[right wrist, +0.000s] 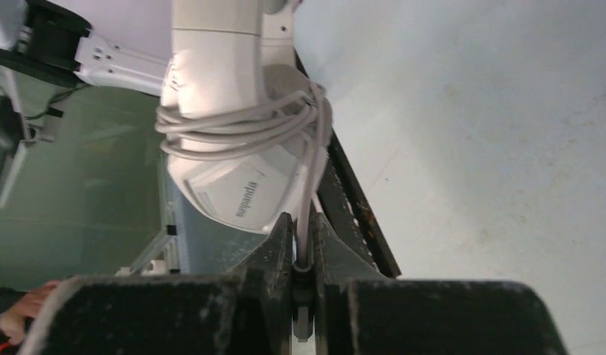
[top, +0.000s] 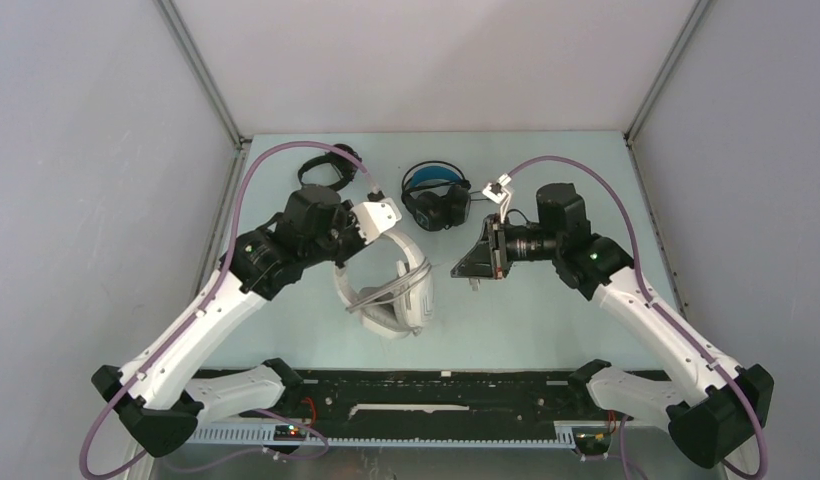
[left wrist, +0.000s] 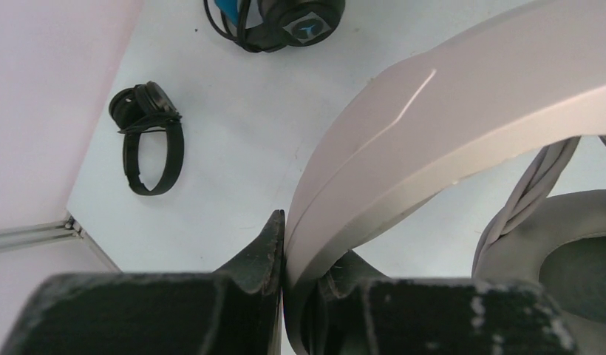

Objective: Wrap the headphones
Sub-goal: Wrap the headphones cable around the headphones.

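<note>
The white over-ear headphones (top: 388,292) are held up above mid-table. My left gripper (top: 360,238) is shut on their headband (left wrist: 448,111), near the middle, with a jaw on each side of the band (left wrist: 300,255). The white cable (right wrist: 241,126) is wound several times round the ear cup (right wrist: 233,174). My right gripper (top: 458,268) is shut on the cable's plug end (right wrist: 303,259), just right of the headphones. The black pair with blue headband (top: 436,196) sits at the back centre and also shows in the left wrist view (left wrist: 278,18). The small all-black pair (top: 326,170) lies at the back left, also in the left wrist view (left wrist: 148,137).
Grey enclosure walls stand on the left, right and back of the pale table (top: 546,310). A black rail (top: 436,385) runs along the near edge between the arm bases.
</note>
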You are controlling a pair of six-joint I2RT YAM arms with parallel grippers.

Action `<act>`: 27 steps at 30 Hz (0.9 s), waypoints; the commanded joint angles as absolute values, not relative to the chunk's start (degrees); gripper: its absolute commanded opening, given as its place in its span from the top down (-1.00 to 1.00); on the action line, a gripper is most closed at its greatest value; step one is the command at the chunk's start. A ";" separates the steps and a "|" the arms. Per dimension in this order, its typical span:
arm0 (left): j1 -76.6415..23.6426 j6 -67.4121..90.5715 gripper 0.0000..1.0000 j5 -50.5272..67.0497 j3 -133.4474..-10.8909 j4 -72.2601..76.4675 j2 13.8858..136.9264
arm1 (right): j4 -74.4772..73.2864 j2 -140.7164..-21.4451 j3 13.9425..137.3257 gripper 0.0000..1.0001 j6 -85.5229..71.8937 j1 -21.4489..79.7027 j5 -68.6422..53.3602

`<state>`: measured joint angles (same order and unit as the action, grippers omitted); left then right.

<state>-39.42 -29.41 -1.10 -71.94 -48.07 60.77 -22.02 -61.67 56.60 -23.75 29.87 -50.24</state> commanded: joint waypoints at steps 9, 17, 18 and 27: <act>-39.60 -34.23 1.00 -12.93 -65.83 -43.71 56.71 | 7.87 -62.99 57.13 1.00 -52.47 30.39 -52.76; -40.23 -28.21 1.00 -16.97 -66.54 -41.96 59.22 | 14.28 -65.38 57.13 1.00 -60.81 36.98 -45.29; -40.18 -26.84 1.00 -17.96 -66.61 -41.70 59.87 | 14.92 -65.63 57.11 1.00 -61.75 37.71 -44.12; -40.22 -10.98 1.00 -26.15 -71.25 -40.88 66.22 | 15.82 -68.41 55.57 0.98 -65.97 39.02 -34.47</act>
